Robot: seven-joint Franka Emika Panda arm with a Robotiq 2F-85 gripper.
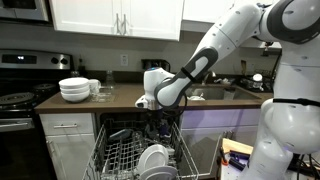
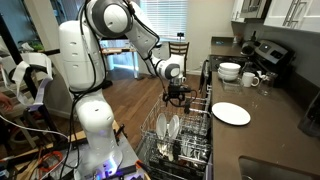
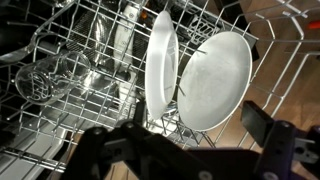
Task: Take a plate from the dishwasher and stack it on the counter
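The dishwasher [image 1: 120,150] stands open with its grey wire rack [image 2: 185,135] pulled out. Two white plates stand upright in the rack, seen in both exterior views [image 1: 155,158] [image 2: 170,128]. In the wrist view one plate [image 3: 160,60] is edge-on and the other plate [image 3: 218,80] faces me, right beside it. My gripper [image 3: 190,125] is open and empty, hovering just above these plates [image 1: 158,108] [image 2: 178,95]. Another white plate [image 2: 231,113] lies flat on the dark counter [image 2: 270,125].
Stacked white bowls [image 1: 75,90] [image 2: 230,71] and a mug sit on the counter near the black stove [image 1: 18,100]. Glasses [image 3: 50,75] lie in the rack to the plates' left. A sink [image 1: 215,92] is set in the counter. The robot's white base [image 2: 93,165] stands by the dishwasher.
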